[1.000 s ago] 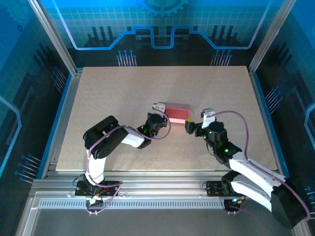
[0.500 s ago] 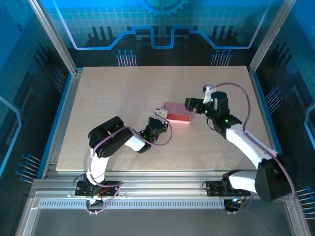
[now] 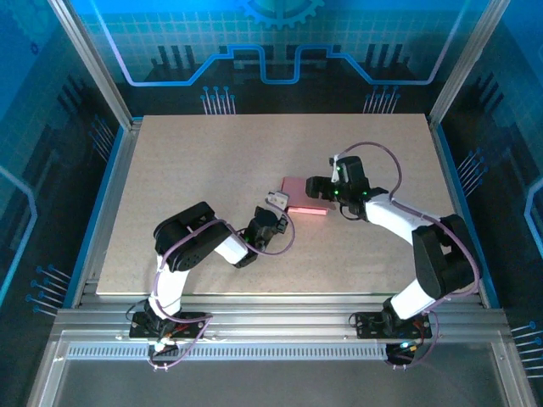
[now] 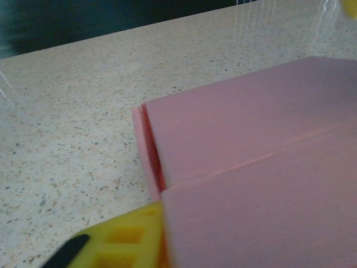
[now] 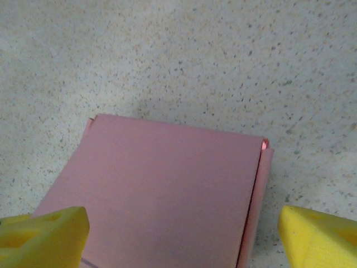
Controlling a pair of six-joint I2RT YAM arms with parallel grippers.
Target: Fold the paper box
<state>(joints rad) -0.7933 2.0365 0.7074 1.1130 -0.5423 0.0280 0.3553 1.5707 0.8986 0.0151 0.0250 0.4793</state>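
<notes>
The paper box is folded into a small flat pink rectangle and lies mid-table. In the left wrist view the paper box stands very close, with a crease across its top and a slit open at its left end. One yellow finger of my left gripper touches its near left corner; the other finger is hidden. My right gripper hovers over the box's right end. In the right wrist view it is open, its fingers wide apart above the pink lid.
The speckled beige table spreads bare to the left of the box and behind it. An aluminium frame with blue panels walls in the table's sides and back. The right arm's cable loops above its forearm.
The right arm has swung from the near right of the box round to its right end and now reaches over it. The left gripper has slipped slightly nearer at the box's left end.
</notes>
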